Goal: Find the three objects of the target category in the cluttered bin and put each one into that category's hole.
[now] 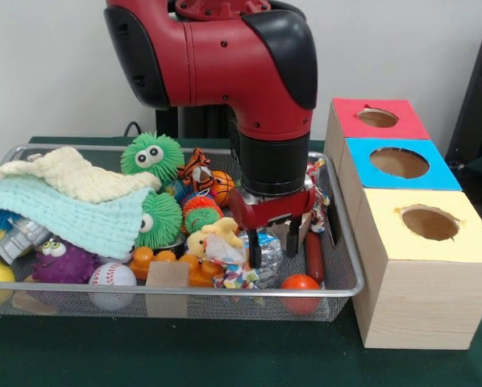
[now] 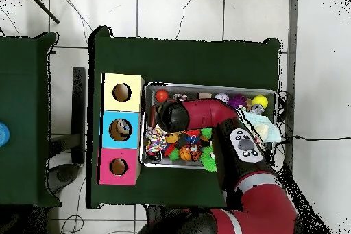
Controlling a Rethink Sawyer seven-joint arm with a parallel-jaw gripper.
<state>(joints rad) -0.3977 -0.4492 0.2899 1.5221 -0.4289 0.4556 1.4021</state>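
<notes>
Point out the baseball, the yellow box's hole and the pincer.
Baseball (image 1: 112, 276): front view, its white front face.
Yellow box's hole (image 1: 430, 223): front view, its dark opening.
Pincer (image 1: 274, 243): front view, between its two black fingertips.

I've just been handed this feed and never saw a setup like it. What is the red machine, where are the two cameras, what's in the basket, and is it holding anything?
The red machine is a robot arm ending in a gripper. One camera faces it across the table; the other looks straight down, with the robot's base at the bottom. The gripper hangs in a wire-mesh bin full of toys: fuzzy green creatures, a baseball, a red ball, candy wrappers, and pale cloths. Beside the bin stand three wooden boxes with round holes, topped red, blue and yellow. The fingers look apart, pointing down among the clutter; I see nothing gripped.
</notes>
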